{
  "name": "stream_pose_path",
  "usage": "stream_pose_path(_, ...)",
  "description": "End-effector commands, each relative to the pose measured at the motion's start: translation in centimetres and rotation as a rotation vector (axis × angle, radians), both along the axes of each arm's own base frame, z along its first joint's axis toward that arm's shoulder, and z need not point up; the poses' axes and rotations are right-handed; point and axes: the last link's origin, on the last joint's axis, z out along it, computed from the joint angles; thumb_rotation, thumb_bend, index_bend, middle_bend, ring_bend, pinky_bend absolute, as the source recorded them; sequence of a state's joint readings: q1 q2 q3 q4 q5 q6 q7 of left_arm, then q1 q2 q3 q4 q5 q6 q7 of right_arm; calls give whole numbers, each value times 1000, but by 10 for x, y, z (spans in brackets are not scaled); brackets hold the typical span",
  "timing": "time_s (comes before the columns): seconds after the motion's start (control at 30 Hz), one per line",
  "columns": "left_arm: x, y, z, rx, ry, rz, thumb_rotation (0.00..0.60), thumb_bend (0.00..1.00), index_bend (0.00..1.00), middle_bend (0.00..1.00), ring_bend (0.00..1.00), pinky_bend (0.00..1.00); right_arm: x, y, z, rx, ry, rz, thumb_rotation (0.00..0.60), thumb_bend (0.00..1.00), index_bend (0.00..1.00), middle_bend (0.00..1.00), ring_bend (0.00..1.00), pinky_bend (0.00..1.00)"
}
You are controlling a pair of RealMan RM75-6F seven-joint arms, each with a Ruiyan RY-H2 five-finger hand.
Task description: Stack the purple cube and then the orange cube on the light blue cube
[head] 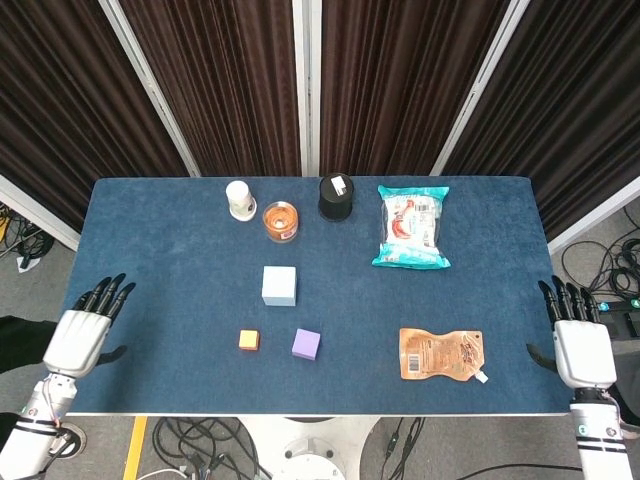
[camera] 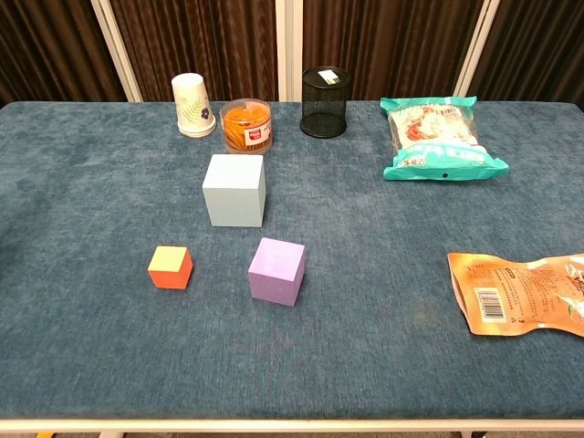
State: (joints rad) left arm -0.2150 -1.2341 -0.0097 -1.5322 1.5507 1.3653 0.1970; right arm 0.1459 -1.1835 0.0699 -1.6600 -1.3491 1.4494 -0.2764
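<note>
Behind light blue cube [camera: 234, 189]: paper cup [camera: 192, 104] | orange tub [camera: 246, 125] | mesh holder [camera: 324, 88]

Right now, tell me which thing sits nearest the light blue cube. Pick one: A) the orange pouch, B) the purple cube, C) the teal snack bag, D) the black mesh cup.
B: the purple cube sits just in front of the light blue cube, a little to its right and apart from it, while the pouch, snack bag and mesh cup all lie farther off.
</note>
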Motion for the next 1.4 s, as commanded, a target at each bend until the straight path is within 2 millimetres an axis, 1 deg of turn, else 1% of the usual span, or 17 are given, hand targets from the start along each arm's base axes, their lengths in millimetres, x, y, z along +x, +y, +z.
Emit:
stream_pose_path(0.03,5,0,-3,-10,3,-6,600,0,61,126,61,246,8,-5,3,-10,-19,12,600,94,0,0,0,0)
stream_pose_path(0.2,13,1,-8,-21,17,-15,600,0,61,126,61,244,16,-3,10,-17,-21,17,600,95,0,0,0,0)
stream_pose_path(0.37,22,3,-11,-32,15,-31,600,0,61,126,67,247,17,-2,17,-19,-20,-2,600,96,0,0,0,0)
stream_pose_path(0.5,33,5,-19,-41,-16,-52,600,0,61,126,78,250,16,-2,21,-22,-33,-11,600,97,0,0,0,0)
stream_pose_path(0.6,46,7,-26,-52,-80,-70,600,0,61,144,111,275,15,-1,20,-18,-45,-12,600,97,0,0,0,0)
stream_pose_path(0.67,56,8,-30,-72,-135,-77,600,0,73,178,157,318,15,-1,20,-19,-48,-12,600,97,0,0,0,0)
stream_pose_path(0.77,81,8,-40,-137,-219,-117,600,0,85,225,206,361,14,0,21,-28,-49,-14,600,97,0,0,0,0)
stream_pose_path(0.83,94,9,-46,-173,-231,-148,600,0,85,237,218,371,14,0,21,-29,-52,-17,600,97,0,0,0,0)
stream_pose_path(0.97,123,13,-68,-248,-231,-198,600,0,86,240,221,373,13,-1,19,-23,-53,-23,600,97,0,0,0,0)
stream_pose_path(1.03,135,16,-82,-285,-228,-214,600,0,86,242,221,373,14,-1,19,-21,-54,-23,600,97,0,0,0,0)
stream_pose_path(1.1,141,18,-94,-312,-231,-212,600,0,86,248,225,375,13,-1,19,-19,-55,-23,600,97,0,0,0,0)
stream_pose_path(1.2,149,23,-111,-369,-265,-178,600,0,86,289,240,385,13,-1,19,-20,-60,-25,600,98,0,0,0,0)
stream_pose_path(1.4,163,38,-124,-376,-250,-212,600,32,97,310,261,405,12,0,22,-27,-71,-27,600,97,0,0,0,0)
